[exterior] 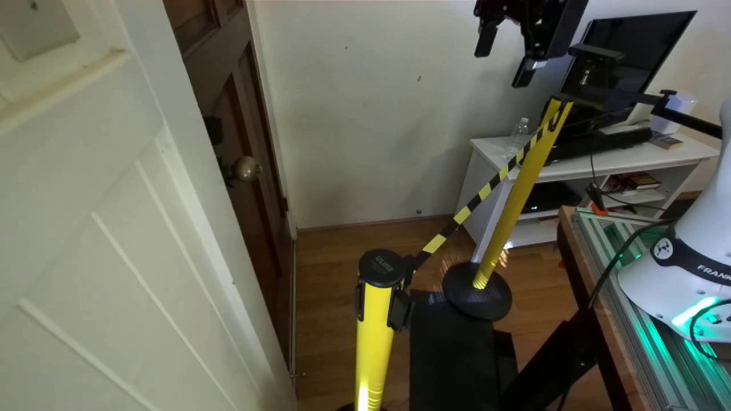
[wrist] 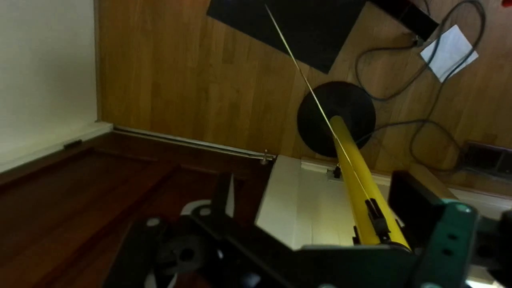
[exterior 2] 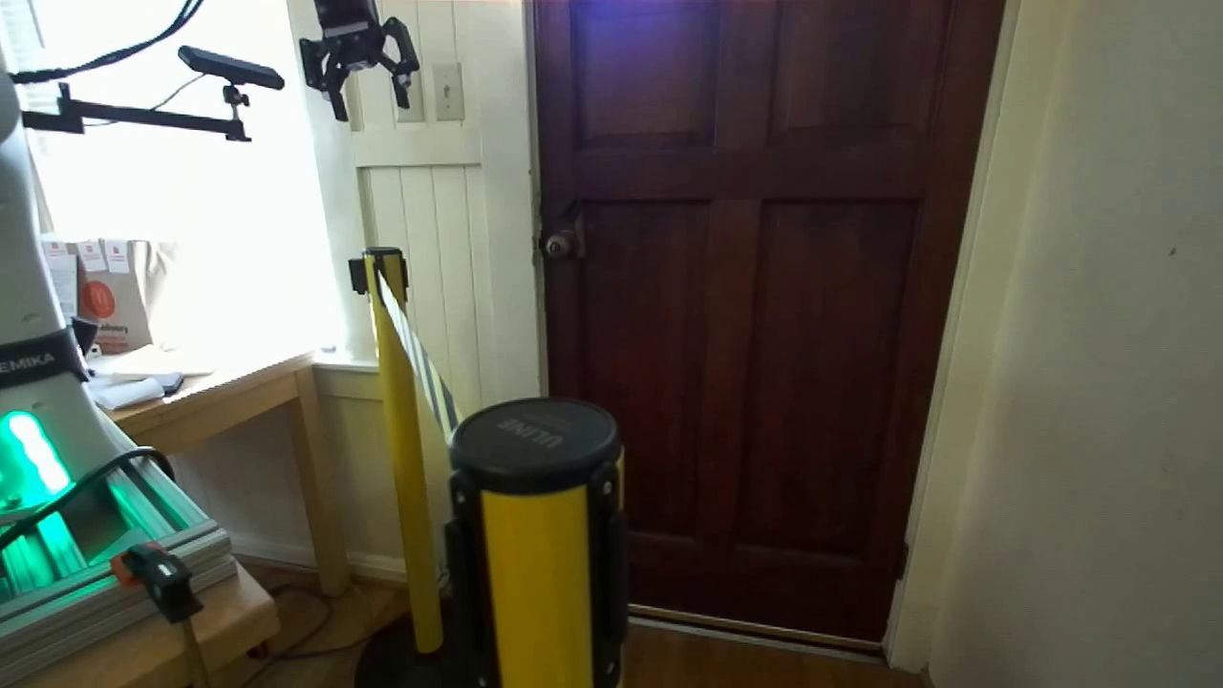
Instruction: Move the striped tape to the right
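The striped tape (exterior: pixel 474 201) is a narrow yellow and black belt stretched between two yellow posts. In an exterior view it looks pale against the window light (exterior 2: pixel 418 358). In the wrist view the tape is edge-on, a thin line (wrist: pixel 298 66) running to a black clip on a yellow post (wrist: pixel 354 164). My gripper (exterior: pixel 502 64) is open and empty, high above the tape and apart from it. It also hangs high in an exterior view (exterior 2: pixel 371 105). In the wrist view its dark fingers (wrist: pixel 314 186) are spread wide with nothing between them.
The yellow posts (exterior: pixel 374 342) (exterior 2: pixel 406 459) stand on round black bases (exterior: pixel 477 291). A white TV stand (exterior: pixel 588 162) and a television (exterior: pixel 634 63) are behind. A brown door (exterior 2: pixel 764 334) and a white door (exterior: pixel 131 257) border the area. Cables (wrist: pixel 440 80) lie on the floor.
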`<state>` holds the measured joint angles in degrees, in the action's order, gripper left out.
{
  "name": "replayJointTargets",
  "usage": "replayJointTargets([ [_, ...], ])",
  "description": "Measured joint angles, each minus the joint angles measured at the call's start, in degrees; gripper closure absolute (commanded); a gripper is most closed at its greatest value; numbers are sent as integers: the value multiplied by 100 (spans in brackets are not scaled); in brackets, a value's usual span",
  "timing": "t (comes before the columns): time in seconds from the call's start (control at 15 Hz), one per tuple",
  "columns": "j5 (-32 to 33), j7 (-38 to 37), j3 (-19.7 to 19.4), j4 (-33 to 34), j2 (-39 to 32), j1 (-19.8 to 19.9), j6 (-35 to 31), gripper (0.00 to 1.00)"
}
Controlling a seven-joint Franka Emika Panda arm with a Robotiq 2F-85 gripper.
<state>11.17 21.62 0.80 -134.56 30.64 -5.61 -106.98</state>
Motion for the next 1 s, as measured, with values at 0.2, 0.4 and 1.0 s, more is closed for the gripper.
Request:
replayJointTargets([
  [0.2,0,363,71,-5,-552,-297,-657,0],
  [0.4,0,475,65,27,-806,-335,-797,0],
  [1.0,-70,1094,198,44,-1383,-657,-2098,0],
])
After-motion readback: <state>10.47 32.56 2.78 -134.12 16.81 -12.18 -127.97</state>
